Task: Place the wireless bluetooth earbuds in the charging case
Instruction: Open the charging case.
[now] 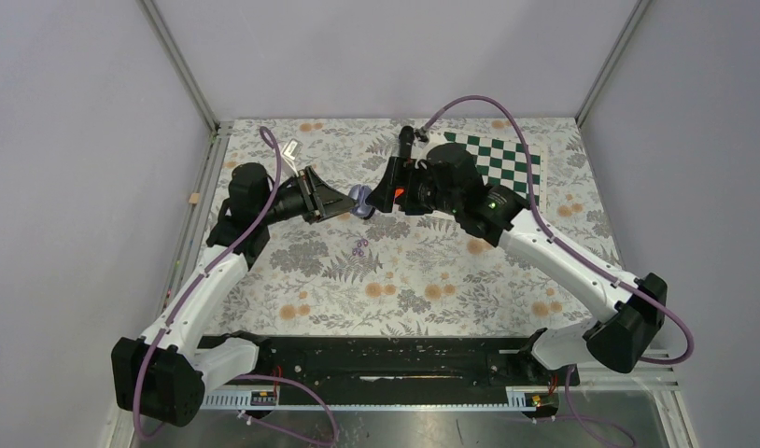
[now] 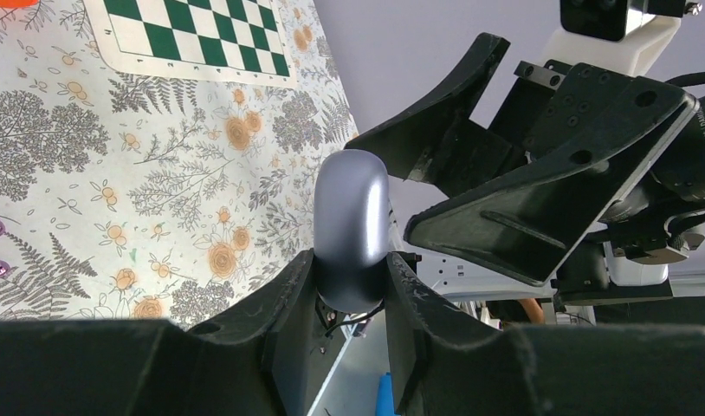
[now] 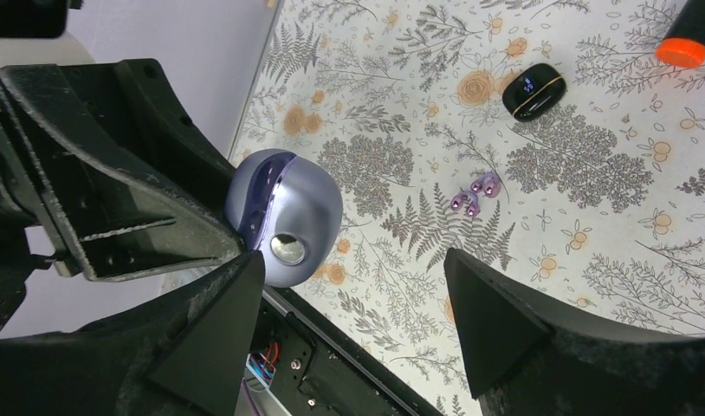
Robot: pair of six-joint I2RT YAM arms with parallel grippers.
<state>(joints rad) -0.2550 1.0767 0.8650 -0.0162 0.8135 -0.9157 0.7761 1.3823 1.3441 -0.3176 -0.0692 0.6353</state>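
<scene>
Two tiny, glossy pale purple earbuds [image 3: 470, 198] lay side by side on the floral tablecloth [image 1: 423, 280], below the fingertips of both grippers and touched by neither, so we judged that no inserting had been done. The left gripper [image 1: 351, 202] was clamped tight on the rounded, pale purple plastic charging case [image 2: 351, 212], its black fingers [image 2: 284, 303] pinching the lower part while the domed end stuck out past the tips, raised off the cloth. The right gripper [image 3: 353, 260] faced it with jaws spread wide and nothing between them; the case hung just beside one of its fingers, close but, as far as we could tell, not touching. A dark seam ran round the case and its lid looked closed to us, though we could not be sure. Further ahead of the right gripper, a small black oval case [image 3: 533, 91] with a lit display and the orange tip of a long black microphone [image 3: 682, 50] rested on the cloth, well apart from the earbuds. Done, in our reading, was only the lifting of the case. Left were opening the lid, picking up each earbud and seating both in their wells.
</scene>
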